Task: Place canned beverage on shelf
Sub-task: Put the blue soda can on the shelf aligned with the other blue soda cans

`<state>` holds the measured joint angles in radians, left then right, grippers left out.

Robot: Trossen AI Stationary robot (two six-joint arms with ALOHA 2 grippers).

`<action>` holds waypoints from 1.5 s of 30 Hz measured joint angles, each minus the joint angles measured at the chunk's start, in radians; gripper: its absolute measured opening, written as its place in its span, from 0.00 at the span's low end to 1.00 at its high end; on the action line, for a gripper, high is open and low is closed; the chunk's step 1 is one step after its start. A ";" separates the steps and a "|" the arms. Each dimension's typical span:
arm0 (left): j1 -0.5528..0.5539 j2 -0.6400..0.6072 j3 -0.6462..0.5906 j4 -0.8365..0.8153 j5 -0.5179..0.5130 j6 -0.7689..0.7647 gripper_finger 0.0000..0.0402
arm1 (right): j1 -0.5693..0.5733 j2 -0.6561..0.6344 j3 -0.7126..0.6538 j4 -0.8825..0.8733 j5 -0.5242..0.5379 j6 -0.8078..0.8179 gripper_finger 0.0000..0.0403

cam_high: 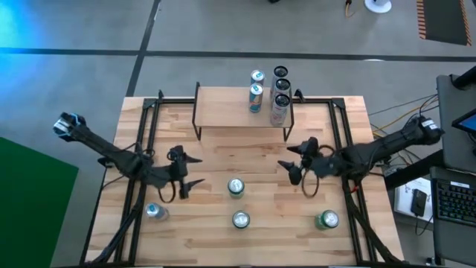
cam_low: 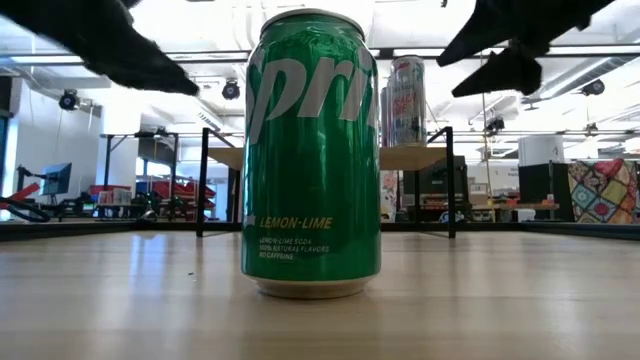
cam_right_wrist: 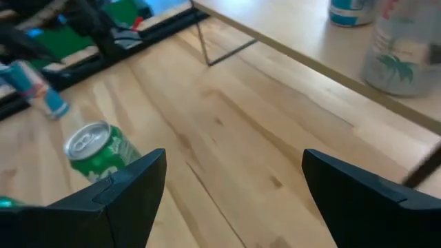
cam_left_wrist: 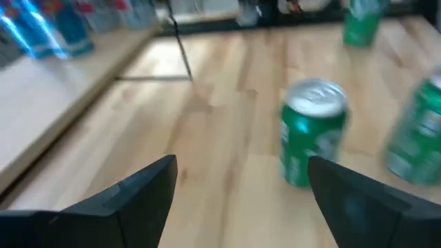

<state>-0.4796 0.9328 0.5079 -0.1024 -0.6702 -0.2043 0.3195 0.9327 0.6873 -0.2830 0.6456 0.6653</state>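
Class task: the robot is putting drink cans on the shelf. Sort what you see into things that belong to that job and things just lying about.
Job:
shelf
green can
left gripper
right gripper

Lying about:
keyboard
cables

Green lemon-lime can (cam_low: 312, 150) with white lettering; light wood shelf (cam_high: 234, 108), black legs.

Bright overhead light; wrist views motion-blurred, blue glare top-left in high view.

Low view: the green can (cam_low: 312, 150) blocks most of the shelf (cam_low: 410, 157), and both arms are cut off up top. Left wrist view's blurred, a second can (cam_left_wrist: 415, 131) clipped at the edge.
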 joint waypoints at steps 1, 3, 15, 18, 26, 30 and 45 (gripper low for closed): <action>-0.027 0.001 0.037 -0.074 -0.001 -0.028 0.77 | 0.033 0.021 0.004 0.001 0.050 0.027 0.81; -0.105 0.002 0.093 -0.186 -0.002 -0.087 0.77 | 0.101 0.069 0.006 0.025 0.150 0.067 0.81; -0.641 0.135 0.512 -0.905 0.134 -0.597 0.77 | 0.242 0.456 0.008 0.500 0.395 0.122 0.81; -0.717 0.191 0.640 -1.024 0.120 -0.697 0.77 | 0.230 0.524 0.034 0.556 0.394 0.126 0.81; -0.860 0.314 0.616 -1.167 0.035 -1.085 0.77 | 0.230 0.653 0.174 0.553 0.394 0.136 0.81; -0.886 0.327 0.559 -1.197 0.033 -1.276 0.78 | 0.232 0.711 0.255 0.549 0.394 0.108 0.81; -0.888 0.321 0.464 -1.173 0.107 -1.441 0.97 | 0.237 0.760 0.398 0.392 0.386 0.064 0.81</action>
<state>-1.3671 1.2534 0.9718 -1.2756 -0.5636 -1.6456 0.5561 1.6928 1.0851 0.1090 1.0318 0.7297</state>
